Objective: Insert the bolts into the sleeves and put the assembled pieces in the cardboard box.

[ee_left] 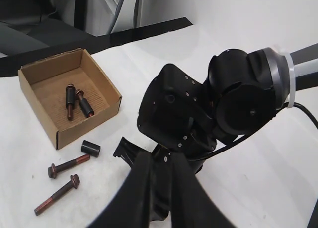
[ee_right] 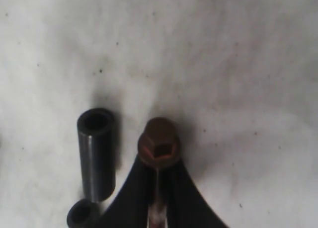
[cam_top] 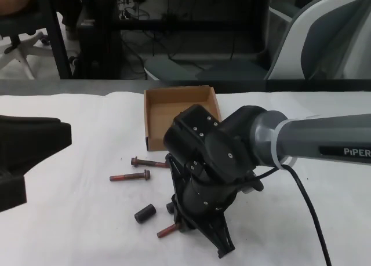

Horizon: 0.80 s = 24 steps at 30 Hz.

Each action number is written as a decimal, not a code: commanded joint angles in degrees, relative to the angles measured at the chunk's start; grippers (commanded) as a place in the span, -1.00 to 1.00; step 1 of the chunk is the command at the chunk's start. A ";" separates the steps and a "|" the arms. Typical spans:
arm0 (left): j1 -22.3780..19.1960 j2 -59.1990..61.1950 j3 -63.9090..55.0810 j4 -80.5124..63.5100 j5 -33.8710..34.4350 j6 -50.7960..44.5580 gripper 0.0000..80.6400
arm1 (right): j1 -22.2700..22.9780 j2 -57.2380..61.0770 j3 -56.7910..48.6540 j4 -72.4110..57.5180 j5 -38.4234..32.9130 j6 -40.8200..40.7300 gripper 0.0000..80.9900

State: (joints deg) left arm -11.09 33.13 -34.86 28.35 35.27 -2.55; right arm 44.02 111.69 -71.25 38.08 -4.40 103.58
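Two assembled pieces (ee_left: 69,101) lie in the cardboard box (ee_left: 92,117). My right tool (ee_right: 158,176) is clenched on a bolt (ee_right: 159,147) low over the white bench (cam_top: 69,231) — a sleeve (ee_right: 97,153) lies just beside it. Two loose bolts (ee_left: 67,166) rest near the box. Left tool (ee_left: 162,158) state — partly closed.

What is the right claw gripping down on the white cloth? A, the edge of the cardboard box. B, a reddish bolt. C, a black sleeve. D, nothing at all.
B: in the right wrist view the right claw is closed around the shank of a bolt, while the black sleeve lies free beside it.
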 commanded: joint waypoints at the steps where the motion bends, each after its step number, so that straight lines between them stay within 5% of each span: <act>1: -0.29 -0.22 -0.02 -0.27 -0.33 0.43 -0.61 | -0.34 1.05 0.36 -0.24 -0.05 -1.89 -1.00; 20: -0.29 6.10 -0.02 8.91 -1.79 1.28 -0.59 | -2.06 -15.84 1.20 -0.59 3.60 -34.96 -0.99; 24: -1.20 11.21 -0.12 10.23 -2.29 1.28 -0.02 | -3.97 -21.16 3.33 -0.38 2.95 -42.46 -0.99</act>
State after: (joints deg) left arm -11.56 42.53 -34.78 37.95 33.58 -1.20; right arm 41.19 93.93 -69.01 37.71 -1.29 65.65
